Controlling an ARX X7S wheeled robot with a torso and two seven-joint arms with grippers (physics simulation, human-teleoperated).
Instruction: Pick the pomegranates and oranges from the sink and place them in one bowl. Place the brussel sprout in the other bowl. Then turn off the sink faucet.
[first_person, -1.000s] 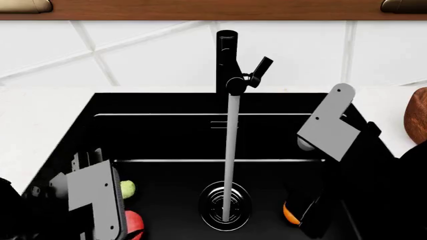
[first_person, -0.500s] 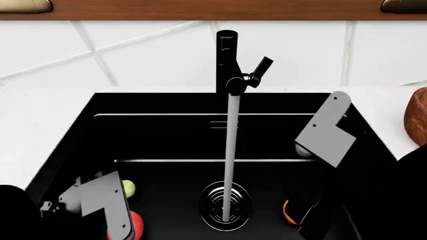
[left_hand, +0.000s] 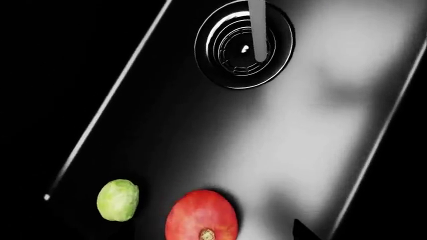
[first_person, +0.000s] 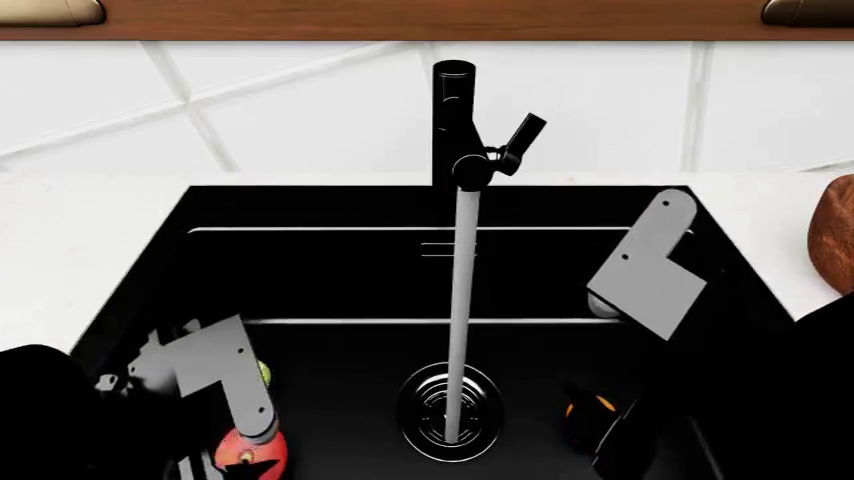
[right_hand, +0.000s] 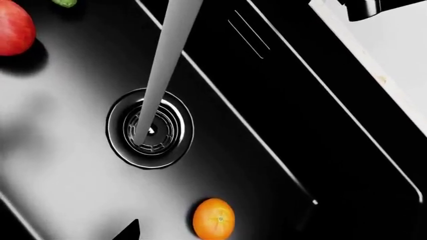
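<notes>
Left gripper: its fingers are not clearly visible in any view. The left wrist view shows only a small dark tip at the frame edge, so the opening cannot be determined. In the head view the left arm (first_person: 214, 375) reaches down into the sink (first_person: 334, 270) at its near left corner, directly over the pomegranate (first_person: 247, 450) and partly covering it. No contact with the fruit can be confirmed.

Right gripper: likewise hidden. The right wrist view shows only a dark tip at the frame edge; opening cannot be determined. The right arm (first_person: 650, 268) hangs inside the basin on its right side, above the orange (first_person: 597, 405).

Contents of the sink floor: the pomegranate (left_hand: 201, 216) lies just beside the brussel sprout (left_hand: 118, 199), the two close but apart. The orange (right_hand: 213, 218) lies alone to the right of the drain (right_hand: 150, 128), well apart from the other two.

Faucet (first_person: 454, 125): upright at the back edge, lever handle (first_person: 521, 135) angled up to its side. A stream of water (first_person: 461, 310) runs straight down into the drain, standing between the two arms.

A reddish-brown wooden bowl (first_person: 833, 232) shows partly at the right frame edge on the white counter (first_person: 80, 240).
</notes>
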